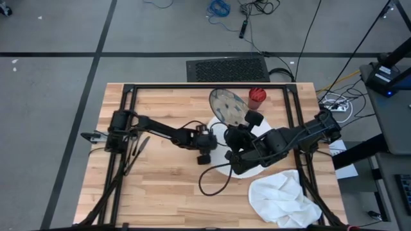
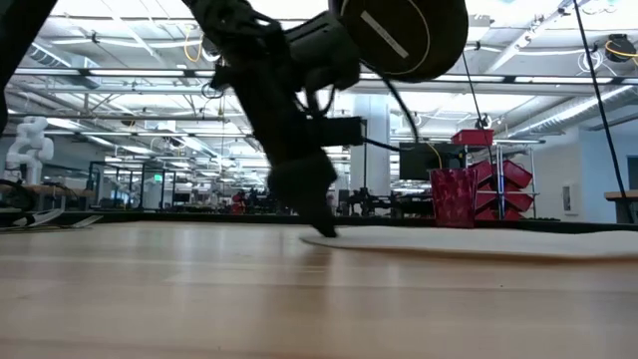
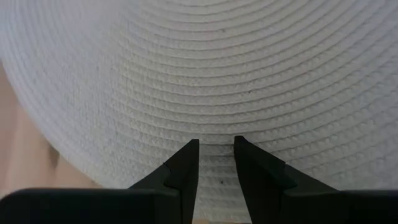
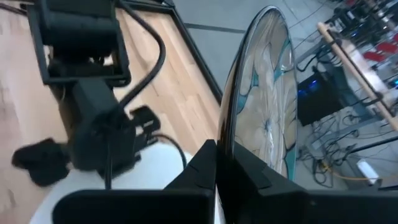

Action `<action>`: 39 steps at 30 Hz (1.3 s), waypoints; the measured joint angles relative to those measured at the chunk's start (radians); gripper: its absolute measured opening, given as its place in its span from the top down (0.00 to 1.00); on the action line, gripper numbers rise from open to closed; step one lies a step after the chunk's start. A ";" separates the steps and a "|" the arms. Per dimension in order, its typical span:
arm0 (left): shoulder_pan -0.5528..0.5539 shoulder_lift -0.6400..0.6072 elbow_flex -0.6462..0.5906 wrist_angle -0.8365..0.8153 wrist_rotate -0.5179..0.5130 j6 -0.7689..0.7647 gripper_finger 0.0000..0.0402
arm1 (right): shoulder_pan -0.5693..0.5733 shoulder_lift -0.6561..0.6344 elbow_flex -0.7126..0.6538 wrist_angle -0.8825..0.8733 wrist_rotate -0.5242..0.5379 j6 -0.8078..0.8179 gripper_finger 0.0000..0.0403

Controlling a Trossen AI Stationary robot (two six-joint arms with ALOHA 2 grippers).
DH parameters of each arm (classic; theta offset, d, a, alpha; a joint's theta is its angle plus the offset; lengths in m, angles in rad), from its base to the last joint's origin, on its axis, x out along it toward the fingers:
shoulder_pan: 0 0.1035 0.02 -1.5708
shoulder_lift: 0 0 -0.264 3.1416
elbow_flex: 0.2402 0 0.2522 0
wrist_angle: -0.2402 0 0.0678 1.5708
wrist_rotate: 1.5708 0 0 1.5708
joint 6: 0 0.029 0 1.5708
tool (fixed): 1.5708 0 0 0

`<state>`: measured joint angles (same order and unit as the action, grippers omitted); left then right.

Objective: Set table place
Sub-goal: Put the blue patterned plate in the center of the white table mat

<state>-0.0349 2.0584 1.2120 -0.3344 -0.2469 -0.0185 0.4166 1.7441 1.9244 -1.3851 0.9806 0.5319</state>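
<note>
A round white woven placemat [image 1: 218, 131] lies flat on the table [image 1: 160, 192], near its middle. My left gripper [image 3: 216, 144] points steeply down over the placemat [image 3: 205, 74] near its left edge, its fingers a little apart with nothing between them. My right gripper [image 4: 216, 155] is raised above the placemat and is shut on a round glass plate [image 4: 267, 93] with a teal pattern. In the high view the plate [image 1: 228, 104] stands toward the far side of the table. In the low view it [image 2: 399, 35] hangs high above the placemat [image 2: 478, 242]. My left gripper has its fingertips [image 2: 324, 229] down at the placemat's surface near its left edge; whether they touch it, I cannot tell. My right gripper pinches the plate's rim [image 4: 227, 140] between its two fingers. The plate is lifted clear of the table and stands on edge beyond the fingers.
A red cup [image 1: 257, 97] stands at the far edge, right of the plate. A crumpled white cloth [image 1: 282, 200] lies at the near right corner. A black cable [image 1: 212, 186] loops over the wood near the placemat. The black tube frame [image 1: 128, 90] borders the table.
</note>
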 joint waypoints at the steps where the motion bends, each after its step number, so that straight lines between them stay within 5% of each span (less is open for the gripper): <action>1: 0.000 -0.017 -0.023 -0.012 -0.011 -0.002 0.77 | 0.003 0.003 0.000 -0.005 0.004 -0.002 1.00; 18: -0.010 -0.319 -0.428 -0.025 -0.132 -0.124 0.77 | 0.019 0.232 -0.001 -0.002 -0.017 -0.077 1.00; 29: -0.085 -0.332 -0.490 0.033 -0.223 -0.220 0.77 | 0.024 0.441 -0.001 -0.089 -0.067 -0.053 1.00; 39: -0.213 -0.330 -0.495 0.080 -0.226 -0.301 0.77 | 0.049 0.466 -0.002 -0.156 -0.071 0.006 1.00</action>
<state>-0.2482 1.7279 0.7173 -0.2541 -0.4724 -0.3198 0.4659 2.2105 1.9228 -1.5408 0.9099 0.5379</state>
